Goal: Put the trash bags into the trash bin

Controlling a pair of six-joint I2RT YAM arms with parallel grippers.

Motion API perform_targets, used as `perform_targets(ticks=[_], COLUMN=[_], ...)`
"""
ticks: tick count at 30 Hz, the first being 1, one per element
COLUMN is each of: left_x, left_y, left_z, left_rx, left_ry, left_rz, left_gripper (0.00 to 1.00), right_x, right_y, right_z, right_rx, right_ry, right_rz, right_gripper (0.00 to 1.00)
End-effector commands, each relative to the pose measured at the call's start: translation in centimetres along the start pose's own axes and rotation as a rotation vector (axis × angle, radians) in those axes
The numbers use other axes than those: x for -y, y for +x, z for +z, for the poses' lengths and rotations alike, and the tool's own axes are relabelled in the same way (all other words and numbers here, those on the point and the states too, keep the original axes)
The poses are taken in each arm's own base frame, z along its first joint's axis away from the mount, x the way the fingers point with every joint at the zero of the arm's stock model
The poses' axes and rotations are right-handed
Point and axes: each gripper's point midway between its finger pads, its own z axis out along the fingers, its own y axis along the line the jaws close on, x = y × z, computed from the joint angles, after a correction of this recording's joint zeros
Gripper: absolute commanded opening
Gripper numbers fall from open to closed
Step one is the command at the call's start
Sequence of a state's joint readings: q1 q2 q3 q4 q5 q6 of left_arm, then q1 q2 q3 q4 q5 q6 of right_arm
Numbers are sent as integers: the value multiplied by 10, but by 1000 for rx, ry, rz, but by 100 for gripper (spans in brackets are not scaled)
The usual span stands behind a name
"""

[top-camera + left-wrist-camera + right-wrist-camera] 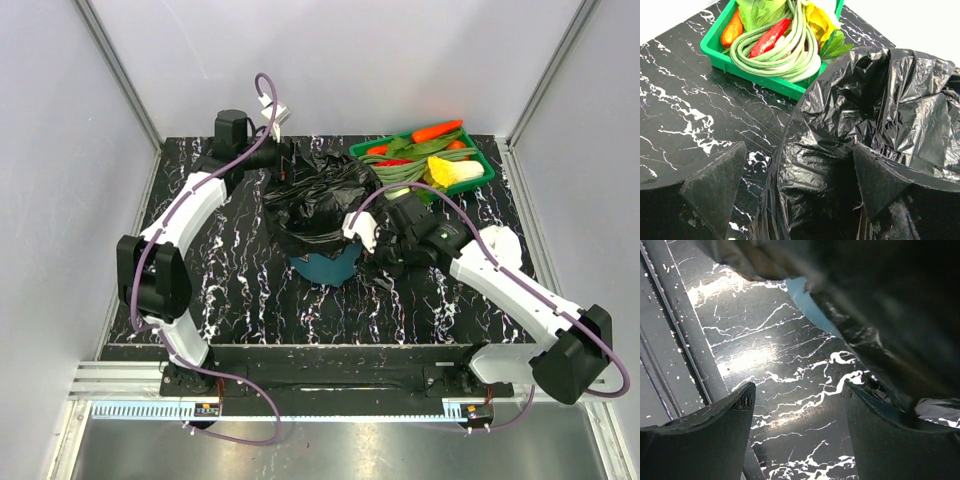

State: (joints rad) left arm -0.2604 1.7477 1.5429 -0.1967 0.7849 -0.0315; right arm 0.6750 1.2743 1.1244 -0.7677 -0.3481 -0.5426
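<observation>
My left gripper (797, 147) and right gripper (799, 386) both stand open, holding nothing, while the black trash bags (320, 195) billow over the teal trash bin (325, 265) mouth, so a pinch on that slack film could, I judge, slip or tip the bin.

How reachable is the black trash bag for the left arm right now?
Probably yes: the left gripper stands open right against the trash bag, with nothing between them.

Black trash bags (322, 192) crumpled over teal trash bin (326, 266), centre of marbled bench (240, 282). Green vegetable tray (488, 172), far right. Flanking them: left tool (290, 158), right tool (380, 255).
</observation>
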Motion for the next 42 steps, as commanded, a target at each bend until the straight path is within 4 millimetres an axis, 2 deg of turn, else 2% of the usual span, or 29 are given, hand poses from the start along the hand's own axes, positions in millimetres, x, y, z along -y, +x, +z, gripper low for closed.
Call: perform_targets(ticks=[1,7,12,14,17,20,21,22,26,27,30,32,36,38,40,42], left_x=[16,15,12,10,6,2,5,7,9,4,5,10,11,10,10,9], left_y=[-4,-9,-3,-5,-12,-26,-39,-44,-65,-64,-74,-80,-81,-80,-79,-77], left_z=[-15,-29,-39,-39,-36,-30,-30,-26,-16,-12,-8,-9,-12,-17,-23,-30], left_rx=[9,37,43,53,50,57,78,83,95,91,111,114,66,63,73,78], left_ry=[-13,-117,-188,-198,-201,-189,-170,-147,-91,-87,-63,-20,-3,-19,-47,-65], left_rz=[2,-16,-40,-31,-13,13,42,55,60,48,63,77,111,139,157,162], left_gripper=[91,90,89,90,95,99,99,99,99,99,99,99,99,99,99,99], right_x=[17,40,57,53,36,18,10,3,-15,-18,-21,-10,41,52,56,71], right_y=[-6,-1,-3,-5,-5,-8,-8,-10,-12,-11,-17,-28,-49,-66,-90,-108], right_z=[-10,-14,-17,-15,-19,-35,-42,-49,-67,-69,-80,-89,-107,-118,-126,-130], right_rx=[53,54,79,91,106,116,123,134,167,165,188,199,171,199,255,287], right_ry=[73,93,87,61,0,-44,-67,-80,-103,-113,-101,-34,194,234,220,254], right_rz=[22,59,90,98,120,138,138,128,117,119,117,149,263,283,299,389], right_gripper=[75,74,74,75,78,82,83,83,85,84,83,84,83,83,83,83])
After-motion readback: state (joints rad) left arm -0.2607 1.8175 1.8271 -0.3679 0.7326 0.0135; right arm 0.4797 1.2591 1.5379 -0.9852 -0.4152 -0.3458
